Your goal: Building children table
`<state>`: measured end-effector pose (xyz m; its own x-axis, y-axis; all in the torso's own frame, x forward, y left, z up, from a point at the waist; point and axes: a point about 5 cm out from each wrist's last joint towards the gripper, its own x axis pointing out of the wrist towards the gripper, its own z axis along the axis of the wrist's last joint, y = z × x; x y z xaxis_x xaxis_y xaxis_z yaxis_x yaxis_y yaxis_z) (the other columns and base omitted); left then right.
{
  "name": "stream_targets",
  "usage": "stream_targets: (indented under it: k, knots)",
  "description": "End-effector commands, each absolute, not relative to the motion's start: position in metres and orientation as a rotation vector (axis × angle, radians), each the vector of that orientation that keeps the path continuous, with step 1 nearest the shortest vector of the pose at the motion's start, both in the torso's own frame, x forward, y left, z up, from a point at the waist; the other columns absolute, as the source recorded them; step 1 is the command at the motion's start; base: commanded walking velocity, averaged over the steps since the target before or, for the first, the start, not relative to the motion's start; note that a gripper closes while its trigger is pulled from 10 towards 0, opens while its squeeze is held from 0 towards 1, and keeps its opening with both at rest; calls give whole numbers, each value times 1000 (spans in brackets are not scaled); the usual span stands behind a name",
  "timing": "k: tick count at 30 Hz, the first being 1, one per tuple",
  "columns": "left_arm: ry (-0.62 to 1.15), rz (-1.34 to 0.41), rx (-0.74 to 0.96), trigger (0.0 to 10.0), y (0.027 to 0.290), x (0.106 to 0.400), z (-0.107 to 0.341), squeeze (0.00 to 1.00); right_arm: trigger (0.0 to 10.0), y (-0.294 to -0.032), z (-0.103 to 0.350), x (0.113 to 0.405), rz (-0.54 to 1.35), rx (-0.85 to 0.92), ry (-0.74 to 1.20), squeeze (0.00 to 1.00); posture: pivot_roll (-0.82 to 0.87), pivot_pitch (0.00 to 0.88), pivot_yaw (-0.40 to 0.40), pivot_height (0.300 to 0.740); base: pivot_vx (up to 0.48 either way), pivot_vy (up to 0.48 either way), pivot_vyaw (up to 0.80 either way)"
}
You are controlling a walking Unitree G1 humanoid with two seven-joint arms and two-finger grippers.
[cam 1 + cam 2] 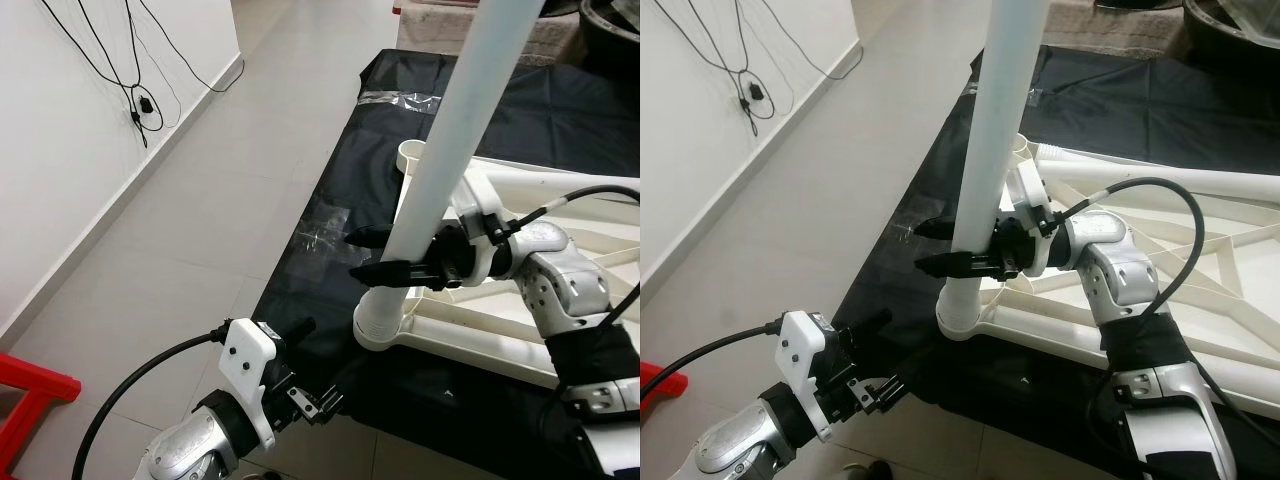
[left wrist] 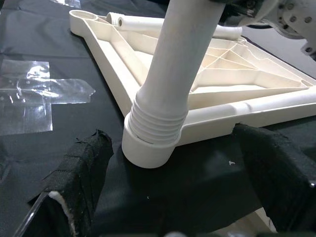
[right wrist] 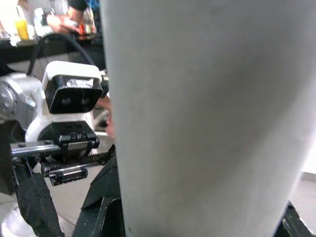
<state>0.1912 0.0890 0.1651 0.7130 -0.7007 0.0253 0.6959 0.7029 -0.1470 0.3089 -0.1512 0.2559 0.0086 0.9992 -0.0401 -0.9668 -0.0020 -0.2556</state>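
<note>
The right tool (image 1: 372, 254) was clamped on a long white plastic leg (image 1: 440, 170) partly threaded into the near-left socket of the upturned white ribbed tabletop (image 1: 520, 345), other sockets apparently unfilled, while the left tool (image 1: 300, 385), fingers apart, waited near.

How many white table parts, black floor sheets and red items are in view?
White table legs: at least 3, one upright in the right hand, the others lying
White tabletop frame: 1
Black sheet: 1
Red item: 1
Total: at least 6
</note>
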Motion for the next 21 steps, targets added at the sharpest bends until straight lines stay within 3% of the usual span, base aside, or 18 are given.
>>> stream_targets:
  k: [1, 13, 21]
  knots:
    - [60, -772, -139, 10000, 90, 190, 159, 0, 10000, -151, 227, 310, 1512, -260, -27, 0, 106, 212, 7, 740, 0, 0, 0]
    - [56, -771, -136, 10000, 89, 192, 158, 0, 10000, -144, 224, 317, 1284, -268, -39, 0, 95, 193, 8, 740, 0, 0, 0]
    - [50, -764, -131, 10000, 90, 194, 158, 0, 10000, -142, 218, 331, 981, -161, -40, 0, 94, 187, 6, 740, 0, 0, 0]
